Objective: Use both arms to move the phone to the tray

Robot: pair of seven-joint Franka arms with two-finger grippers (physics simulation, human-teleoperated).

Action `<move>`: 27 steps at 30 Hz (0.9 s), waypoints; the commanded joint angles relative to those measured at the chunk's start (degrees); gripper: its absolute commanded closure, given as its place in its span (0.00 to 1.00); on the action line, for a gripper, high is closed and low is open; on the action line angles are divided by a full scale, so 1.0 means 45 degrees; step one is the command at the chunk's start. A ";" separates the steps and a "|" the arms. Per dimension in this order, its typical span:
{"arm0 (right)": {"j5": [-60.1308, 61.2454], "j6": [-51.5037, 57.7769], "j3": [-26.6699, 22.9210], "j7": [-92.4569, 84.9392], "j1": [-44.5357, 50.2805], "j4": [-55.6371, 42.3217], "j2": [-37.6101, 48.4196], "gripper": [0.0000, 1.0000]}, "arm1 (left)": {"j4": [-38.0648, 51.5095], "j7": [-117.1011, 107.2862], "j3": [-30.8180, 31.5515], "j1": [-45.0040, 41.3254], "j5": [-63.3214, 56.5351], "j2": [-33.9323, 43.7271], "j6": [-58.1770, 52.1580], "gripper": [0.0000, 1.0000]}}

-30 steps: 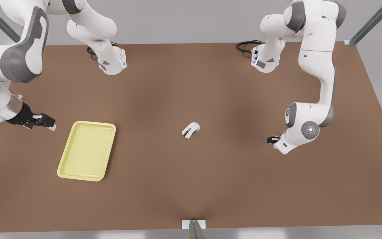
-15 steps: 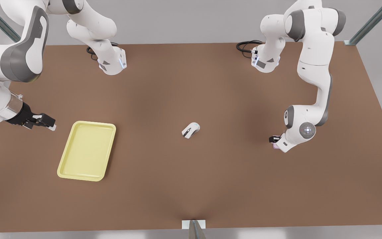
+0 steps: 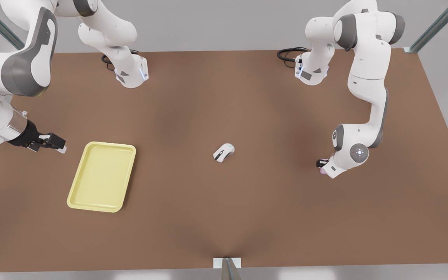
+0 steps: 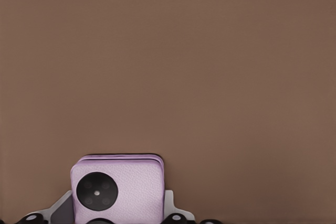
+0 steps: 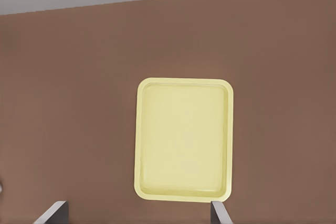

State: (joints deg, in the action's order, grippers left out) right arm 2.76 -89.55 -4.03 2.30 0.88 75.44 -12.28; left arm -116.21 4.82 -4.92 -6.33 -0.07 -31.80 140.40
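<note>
Two white arms reach over the brown desk (image 3: 224, 217), and we take things from largest to smallest. Our right arm waits at the desk's left edge in the front view, its right gripper (image 3: 57, 147) hanging just beside the tray (image 3: 102, 177); in the right wrist view its two fingertips (image 5: 51, 212) stand wide apart, so the jaws are open and hold nothing. That pale yellow tray lies flat near the same edge, well apart from everything else. Our left arm bends down on the desk's right side in the front view, with the left gripper (image 3: 321, 165) low over the surface. In the left wrist view the pink phone (image 4: 118, 188) sits between its jaws, a finger on either side; we cannot tell whether they press it yet. The phone is therefore right of the desk's middle, far from the tray. Smallest, a white computer mouse (image 3: 223, 152) rests near the desk's middle.
</note>
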 commanded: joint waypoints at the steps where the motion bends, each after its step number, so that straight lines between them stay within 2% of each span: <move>1: 0.0030 -0.0022 -0.0003 -0.0004 0.0001 -0.0006 0.0015 0.00 | 0.0005 0.0414 -0.0001 0.0001 -0.0023 0.0017 0.0010 0.15; 11: 0.0011 -0.0100 -0.0003 -0.0004 -0.0019 -0.0006 0.0015 0.00 | 0.0024 0.0434 -0.0001 0.0001 -0.0023 -0.0061 -0.0009 0.18; 12: 0.0011 -0.0100 -0.0003 -0.0004 -0.0039 -0.0006 0.0015 0.00 | 0.0024 0.0434 -0.0001 0.0001 -0.0023 -0.0042 -0.0029 0.21; 22: 0.0030 -0.0276 -0.0003 0.0015 -0.0019 -0.0006 0.0015 0.00 | 0.0219 0.0336 0.0136 -0.0038 0.0036 0.0583 -0.0751 0.21; 24: 0.0030 -0.0276 -0.0003 0.0015 -0.0019 -0.0006 0.0015 0.00 | 0.0707 0.0161 0.0565 -0.0195 0.0427 0.0876 -0.1726 0.21; 27: 0.0030 -0.0276 -0.0003 0.0015 -0.0019 -0.0006 -0.0005 0.00 | 0.2268 -0.2882 0.2867 -0.0214 0.0427 0.0759 -0.3484 0.21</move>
State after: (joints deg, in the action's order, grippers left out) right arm 2.83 -90.62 -4.03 2.34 0.79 75.44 -12.29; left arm -106.94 3.91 6.16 -7.36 1.22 -28.63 132.84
